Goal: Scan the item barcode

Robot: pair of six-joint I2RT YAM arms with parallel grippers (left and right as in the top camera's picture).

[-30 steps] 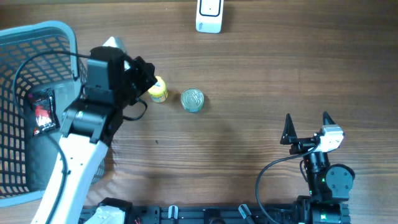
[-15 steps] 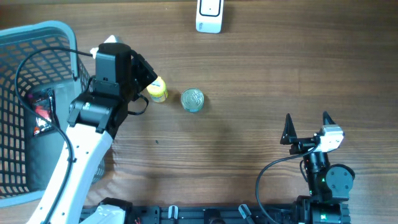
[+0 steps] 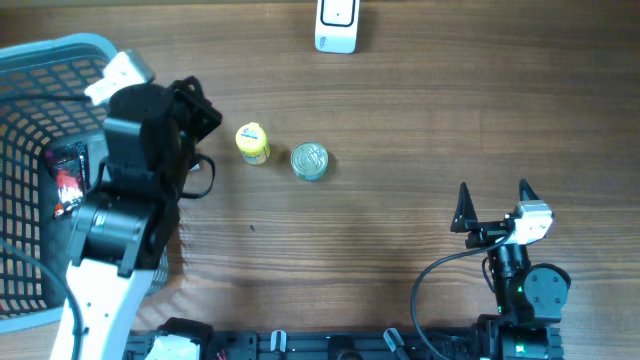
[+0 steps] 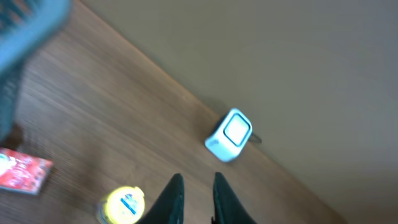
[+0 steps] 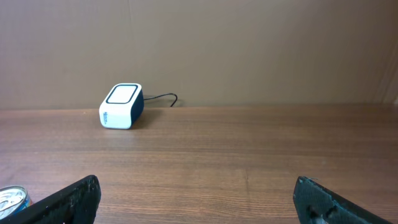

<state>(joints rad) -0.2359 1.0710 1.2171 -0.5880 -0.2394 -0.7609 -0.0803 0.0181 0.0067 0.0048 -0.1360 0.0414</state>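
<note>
Since a second ago the left arm has drawn back from the small yellow plastic bottle (image 3: 252,143) towards the blue plastic mesh basket (image 3: 40,65), so the bottle now sits alone and untouched on the brown wooden table (image 3: 400,130), where before the arm's black head was right against it. Just to the bottle's right, near but not touching, is a round silver tin can (image 3: 309,160). Further back along the table's far edge, well apart from both, is the white box-shaped barcode scanner (image 3: 336,25), its flat window facing up and a thin dark cable trailing from it in the right wrist view. The left fingers (image 4: 180,198) are parted by only a narrow slit with bare table showing between them and nothing in their hold; in the left wrist view they point between the bottle at lower left and the scanner further off. Overhead, the left arm's black head lies between the bottle and the basket's right rim. Inside the basket lies a red foil packet (image 3: 68,180). The right fingers (image 5: 74,199) are spread as wide as they go and empty, held low over the table's near right side, well apart from the can and the bottle and facing the scanner across open wood.
</note>
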